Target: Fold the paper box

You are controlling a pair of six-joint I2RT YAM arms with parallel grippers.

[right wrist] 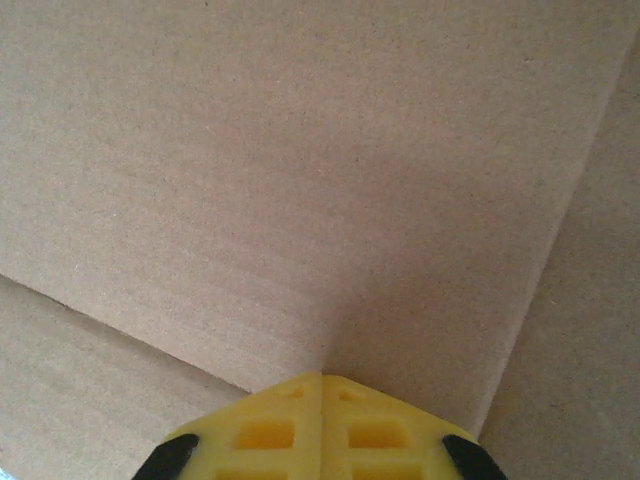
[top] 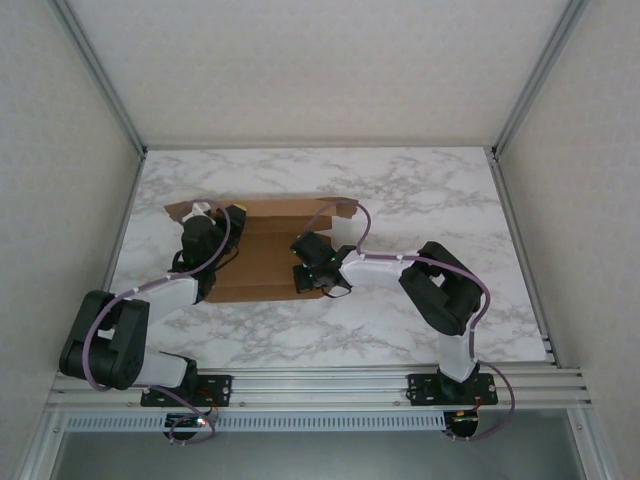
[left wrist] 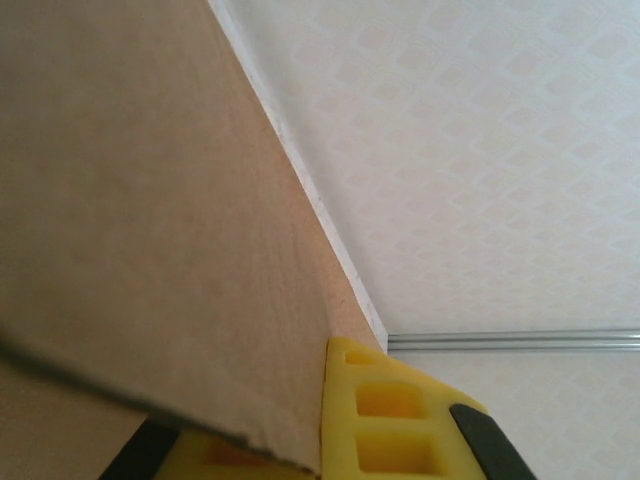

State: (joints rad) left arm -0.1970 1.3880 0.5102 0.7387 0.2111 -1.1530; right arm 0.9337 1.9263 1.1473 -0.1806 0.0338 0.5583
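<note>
1. The box (top: 262, 255) lies open, just toward 9 o'clock of the table (top: 430, 200) centre; I judge a side fold is in hand.
2. The left gripper (left wrist: 325, 445) clamps the 12 o'clock flap (left wrist: 150, 200). The right gripper (right wrist: 322, 400), fingers together, presses the floor (right wrist: 300, 150) at 4 o'clock.
3. Next: swing the flap upright with the floor pinned.
4. Wrist views show grips; the top view shows layout.
</note>
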